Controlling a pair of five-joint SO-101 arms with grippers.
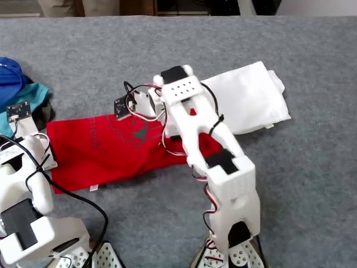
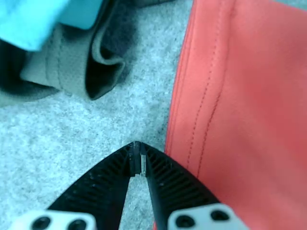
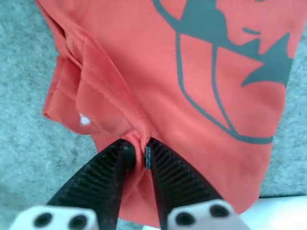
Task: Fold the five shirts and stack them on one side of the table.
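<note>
The red shirt (image 1: 106, 148) lies folded lengthwise in a long strip across the middle of the grey table (image 1: 301, 184), printed front up. A folded white shirt (image 1: 251, 97) sits just beyond it to the far right, and a heap of blue and teal shirts (image 1: 17, 84) is at the left edge. The work looks to be past the first fold of the red one. The right fingers (image 3: 105, 177) pinch a ridge of red cloth by what seems to be a sleeve. The left fingers (image 2: 100, 187) are pressed together on nothing, over bare table just beside the shirt's stitched hem. Next, I judge, the left fingers must open and take that hem so both arms can carry the cloth over together. The high view gives the layout, but the right arm (image 1: 212, 151) covers its own grip there; the right wrist view shows it plainly. The left wrist view adds a dark grey-green garment (image 2: 62, 67) beside the teal, too small to make out from above.
</note>
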